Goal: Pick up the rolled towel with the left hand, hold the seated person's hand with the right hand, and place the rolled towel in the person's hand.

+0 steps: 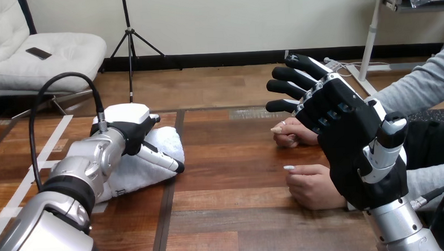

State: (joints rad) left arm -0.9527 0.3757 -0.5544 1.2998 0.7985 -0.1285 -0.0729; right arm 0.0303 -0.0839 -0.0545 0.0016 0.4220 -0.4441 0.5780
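Resting on the rolled towel (134, 173) at the worktop's (229, 215) left, the left hand (126, 129) shows no readable grip, the soft, light roll likely best clasped round its middle, while the right hand (344, 131) hovers spread above the person's hands (313, 186).

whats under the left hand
The white rolled towel, lying on the wooden table, is under the left hand. The hand covers the towel's top, so how it grips there cannot be seen.
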